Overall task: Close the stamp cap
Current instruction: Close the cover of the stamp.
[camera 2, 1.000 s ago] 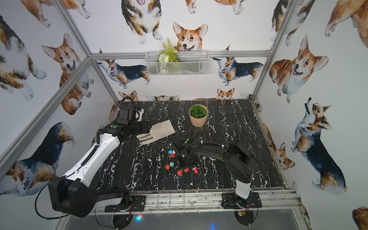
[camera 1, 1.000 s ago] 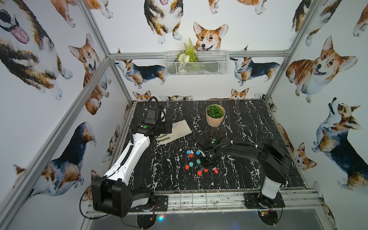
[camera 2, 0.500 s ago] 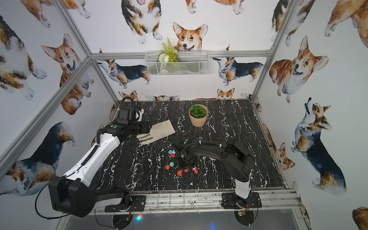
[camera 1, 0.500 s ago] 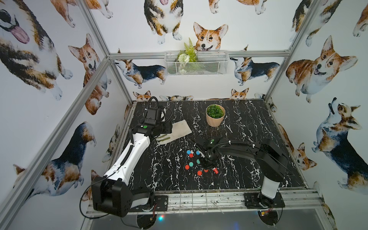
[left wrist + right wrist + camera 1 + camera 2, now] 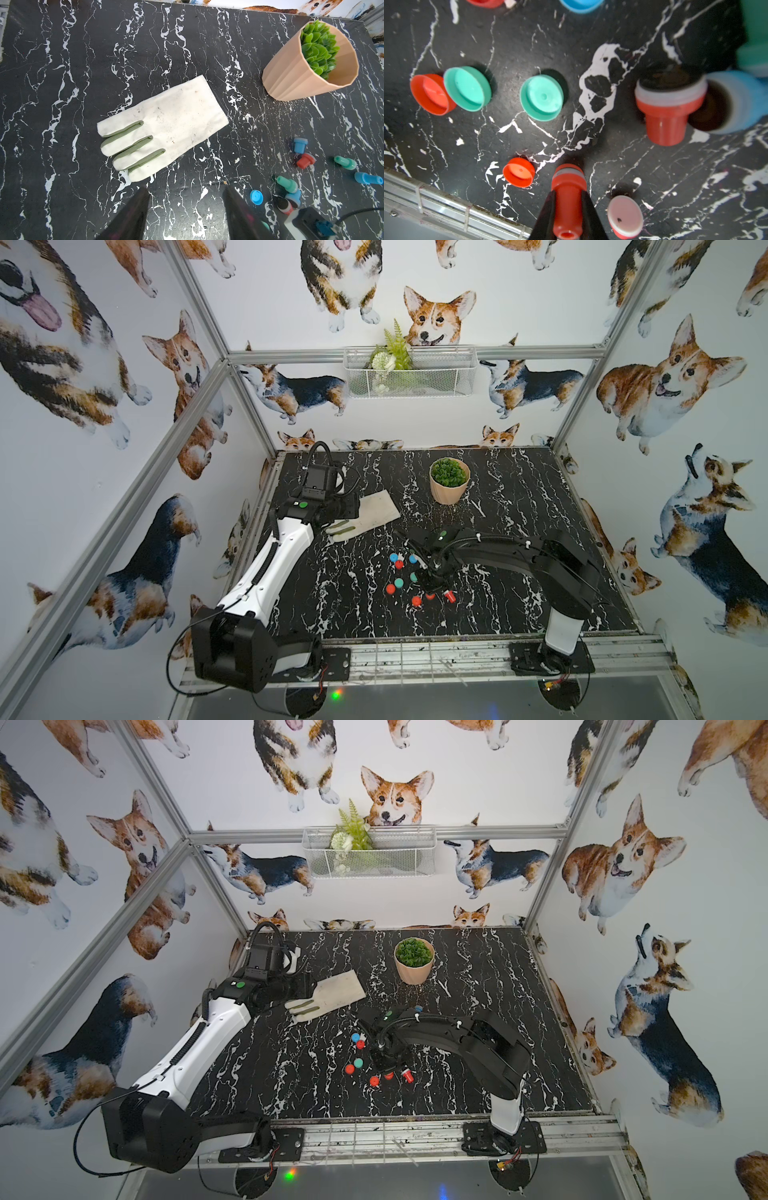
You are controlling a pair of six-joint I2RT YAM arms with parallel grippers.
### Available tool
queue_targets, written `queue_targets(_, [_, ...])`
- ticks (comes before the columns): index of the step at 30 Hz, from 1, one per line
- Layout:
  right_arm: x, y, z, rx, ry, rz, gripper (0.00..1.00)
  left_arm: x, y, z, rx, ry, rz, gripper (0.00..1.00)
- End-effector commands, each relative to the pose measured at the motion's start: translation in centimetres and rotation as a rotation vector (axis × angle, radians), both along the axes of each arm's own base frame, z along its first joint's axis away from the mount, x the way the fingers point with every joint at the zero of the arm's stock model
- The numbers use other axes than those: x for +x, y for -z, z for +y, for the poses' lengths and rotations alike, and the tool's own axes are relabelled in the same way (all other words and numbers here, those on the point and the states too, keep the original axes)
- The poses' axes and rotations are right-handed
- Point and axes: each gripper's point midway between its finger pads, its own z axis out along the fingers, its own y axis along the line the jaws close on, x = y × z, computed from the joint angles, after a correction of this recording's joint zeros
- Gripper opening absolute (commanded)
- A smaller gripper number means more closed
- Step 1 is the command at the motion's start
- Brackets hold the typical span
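One red stamp [image 5: 566, 216] is gripped by its handle in the right pincer [image 5: 568, 194], head down so the red cap [image 5: 568, 166] just beyond the tips can be pressed home, seemingly not yet seated; the left pincer [image 5: 186, 188] is held open, empty.

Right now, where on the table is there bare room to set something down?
The table is bare between the plant pot and its right edge, and between the glove and the front rail. Crowded: caps and stamps around the right gripper.
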Motion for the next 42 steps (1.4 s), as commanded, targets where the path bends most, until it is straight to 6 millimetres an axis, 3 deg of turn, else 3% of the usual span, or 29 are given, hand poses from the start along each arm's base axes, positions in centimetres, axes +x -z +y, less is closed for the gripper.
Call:
queue_targets(1, [-0.8, 1.0, -0.5, -0.030, -0.006, 0.032, 0.00, 0.2, -0.1, 0.0, 0.006, 0.004, -0.009, 0.61])
queue_targets(12, [-0.6, -0.8, -0.8, -0.019, -0.003, -0.005, 0.00, 0.2, 0.0, 0.1, 0.006, 0.003, -0.006, 0.62])
queue_targets(25, [-0.6, -1.3, -0.5, -0.001, -0.004, -0.012, 0.00, 0.2, 0.1, 0.0, 0.007, 0.004, -0.002, 0.62])
queue_targets(42, [-1.4, 0.4, -0.6, -0.012, -0.006, 0.028, 0.00, 0.2, 0.1, 0.1, 0.009, 0.003, 0.000, 0.62])
